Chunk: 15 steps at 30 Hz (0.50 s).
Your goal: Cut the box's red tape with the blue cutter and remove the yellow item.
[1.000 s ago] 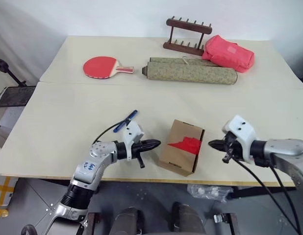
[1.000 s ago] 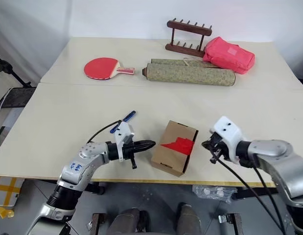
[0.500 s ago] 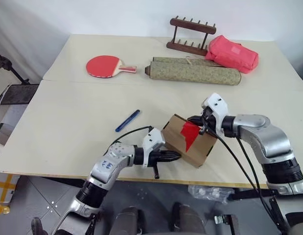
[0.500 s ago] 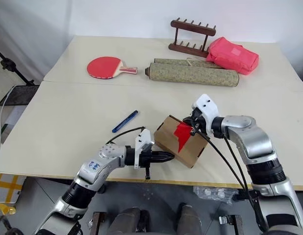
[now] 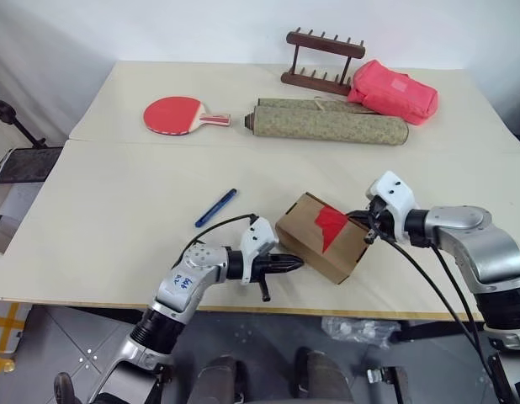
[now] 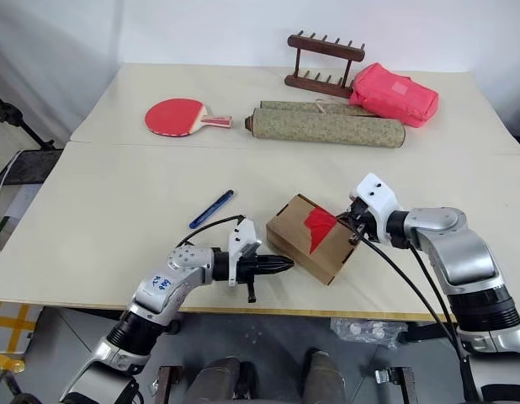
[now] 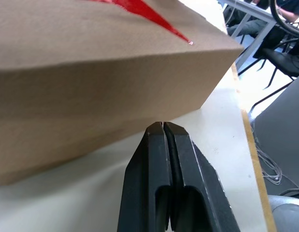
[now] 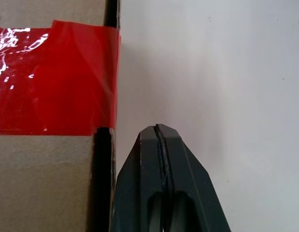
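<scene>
- Our left gripper [image 5: 299,263], fingers pressed together and empty, points at the near side of the small brown cardboard box [image 5: 321,238]; our right gripper [image 5: 361,229], also closed, touches its far edge.
- The slim blue pen-shaped cutter [image 5: 216,207] lies on the worktop [image 5: 117,210] behind the left arm, the nearer one, long axis slanting away.

No printed text, brand or number is showing clearly enough to read. Some blue handwritten marks are sitting on the grey forearm shell of the left arm [image 5: 183,282], but they are too small to make out. The box [image 5: 323,237] is showing only plain brown cardboard and the red tape [image 8: 52,77], with no label on either. The red paddle [image 5: 174,113], the pink-red pouch [image 5: 393,91], and the patterned roll [image 5: 327,123] are carrying no readable sign; the pouch is showing a small square patch, but nothing on it can be read.
</scene>
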{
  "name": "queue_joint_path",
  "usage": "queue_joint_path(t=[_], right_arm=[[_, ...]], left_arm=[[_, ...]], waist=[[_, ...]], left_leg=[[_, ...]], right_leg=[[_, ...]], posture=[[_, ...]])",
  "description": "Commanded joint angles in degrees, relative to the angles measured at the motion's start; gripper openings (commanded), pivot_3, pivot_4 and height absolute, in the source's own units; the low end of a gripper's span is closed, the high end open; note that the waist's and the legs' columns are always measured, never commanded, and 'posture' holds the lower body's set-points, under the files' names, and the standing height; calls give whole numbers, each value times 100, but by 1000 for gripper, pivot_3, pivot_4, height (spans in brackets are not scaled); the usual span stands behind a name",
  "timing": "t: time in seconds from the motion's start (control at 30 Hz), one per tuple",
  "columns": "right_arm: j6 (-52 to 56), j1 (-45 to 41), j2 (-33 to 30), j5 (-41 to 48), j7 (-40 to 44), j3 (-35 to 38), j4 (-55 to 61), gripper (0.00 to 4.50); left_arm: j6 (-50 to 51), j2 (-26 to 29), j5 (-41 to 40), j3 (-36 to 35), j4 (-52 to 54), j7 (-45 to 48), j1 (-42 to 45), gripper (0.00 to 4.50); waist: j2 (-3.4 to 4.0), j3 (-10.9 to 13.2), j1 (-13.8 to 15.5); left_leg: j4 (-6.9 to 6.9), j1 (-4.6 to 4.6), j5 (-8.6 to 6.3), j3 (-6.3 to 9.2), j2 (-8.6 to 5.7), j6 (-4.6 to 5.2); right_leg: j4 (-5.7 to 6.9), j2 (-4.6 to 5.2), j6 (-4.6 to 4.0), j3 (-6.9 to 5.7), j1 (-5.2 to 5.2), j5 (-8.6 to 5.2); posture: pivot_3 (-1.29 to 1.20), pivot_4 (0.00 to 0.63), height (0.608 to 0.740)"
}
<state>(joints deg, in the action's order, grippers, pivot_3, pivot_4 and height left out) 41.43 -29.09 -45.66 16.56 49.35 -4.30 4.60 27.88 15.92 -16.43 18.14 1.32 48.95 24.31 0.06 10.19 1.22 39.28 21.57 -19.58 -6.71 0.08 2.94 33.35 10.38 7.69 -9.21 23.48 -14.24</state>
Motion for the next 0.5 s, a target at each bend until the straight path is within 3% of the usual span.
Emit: queue_joint_path(t=[0.03,0.5], right_arm=[[68,5,-103,106,85,182,328,0],[79,83,-353,176,373,229,472,0]], left_arm=[[-47,24,-32,-69,65,76,100,31],[-214,72,60,-271,-148,4,222,31]], waist=[[0,0,1],[0,0,12]], left_leg=[[0,0,0,0,0,0],[1,1,0,1,-3,0]], right_leg=[[0,0,0,0,0,0],[0,2,0,-1,-1,0]], posture=[[0,150,740],[0,150,740]])
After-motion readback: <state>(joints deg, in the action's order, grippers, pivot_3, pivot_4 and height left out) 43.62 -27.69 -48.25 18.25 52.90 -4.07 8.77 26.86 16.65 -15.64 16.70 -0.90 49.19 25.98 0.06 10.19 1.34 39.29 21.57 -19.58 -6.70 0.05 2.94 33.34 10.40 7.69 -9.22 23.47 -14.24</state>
